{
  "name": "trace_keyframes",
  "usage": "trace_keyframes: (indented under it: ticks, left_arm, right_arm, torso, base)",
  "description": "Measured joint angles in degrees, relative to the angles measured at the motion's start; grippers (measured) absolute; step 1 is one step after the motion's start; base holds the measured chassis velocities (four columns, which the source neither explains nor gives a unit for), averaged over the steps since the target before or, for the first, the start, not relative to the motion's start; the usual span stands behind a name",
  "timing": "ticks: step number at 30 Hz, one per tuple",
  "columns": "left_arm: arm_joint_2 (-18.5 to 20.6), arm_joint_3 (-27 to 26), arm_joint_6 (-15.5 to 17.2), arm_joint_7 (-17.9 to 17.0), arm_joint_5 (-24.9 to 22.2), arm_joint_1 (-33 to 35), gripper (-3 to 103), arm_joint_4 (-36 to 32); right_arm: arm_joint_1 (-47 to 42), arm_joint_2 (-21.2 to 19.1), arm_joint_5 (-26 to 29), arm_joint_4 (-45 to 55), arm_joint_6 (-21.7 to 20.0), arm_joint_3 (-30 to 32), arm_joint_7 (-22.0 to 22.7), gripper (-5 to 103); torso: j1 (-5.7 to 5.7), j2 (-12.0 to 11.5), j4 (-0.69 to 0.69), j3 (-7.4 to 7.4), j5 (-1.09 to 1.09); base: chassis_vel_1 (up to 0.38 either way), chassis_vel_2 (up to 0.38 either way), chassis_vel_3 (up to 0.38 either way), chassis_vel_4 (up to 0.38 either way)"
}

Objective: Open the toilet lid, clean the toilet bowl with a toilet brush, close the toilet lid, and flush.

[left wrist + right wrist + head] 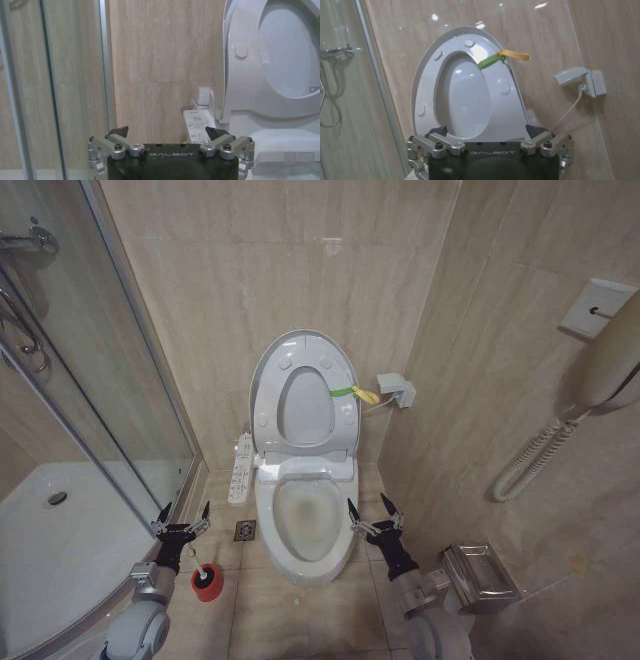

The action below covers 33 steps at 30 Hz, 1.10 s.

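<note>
Plainly, "GALBOT" marks the left gripper [171,139] and right gripper [490,137], both spread and empty.

Beige tiled floor [300,620], viewed from the head camera. The white toilet bowl [306,555] stands directly on it against the rear wall, its rim exposed. To the robot's left of the bowl, a small square metal drain [245,530] is set into the tiles just beside the bowl's base. Farther to that side, the round red holder [208,583] rests on the floor with the toilet brush [203,575] standing in it. The white curved shower tray [60,550] borders the floor beyond the holder.
</note>
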Motion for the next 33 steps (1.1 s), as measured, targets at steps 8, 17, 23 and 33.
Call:
trace_keyframes:
  ticks: [8, 17, 23, 33]
  left_arm:
    - [0.00, 0.00, 0.00, 0.00, 0.00, 0.00, 100, 0.00]
    - [0.00, 0.00, 0.00, 0.00, 0.00, 0.00, 100, 0.00]
    - [0.00, 0.00, 0.00, 0.00, 0.00, 0.00, 100, 0.00]
    - [0.00, 0.00, 0.00, 0.00, 0.00, 0.00, 100, 0.00]
  right_arm:
    - [4.15, 1.48, -2.40, -3.78, 0.45, -0.72, 0.16, 100]
    - [6.03, 0.81, -2.38, -5.38, 0.46, -0.11, 1.35, 100]
    - [6.43, 0.63, -2.44, -5.40, 0.42, -0.07, 2.74, 100]
    - [7.53, 0.34, -4.62, -6.14, -1.00, 0.36, 8.27, 100]
  torso:
    - [0.00, 0.00, 0.01, 0.00, 0.00]
    - [0.00, 0.00, 0.01, -0.01, 0.00]
    - [0.00, 0.00, 0.00, -0.01, 0.00]
    - [-0.01, 0.00, 0.00, -0.01, 0.00]
  base:
    - [0.000, 0.000, 0.000, 0.000]
    - [0.000, 0.000, 0.000, 0.000]
    - [0.000, 0.000, 0.000, 0.000]
    - [0.000, 0.000, 0.000, 0.000]
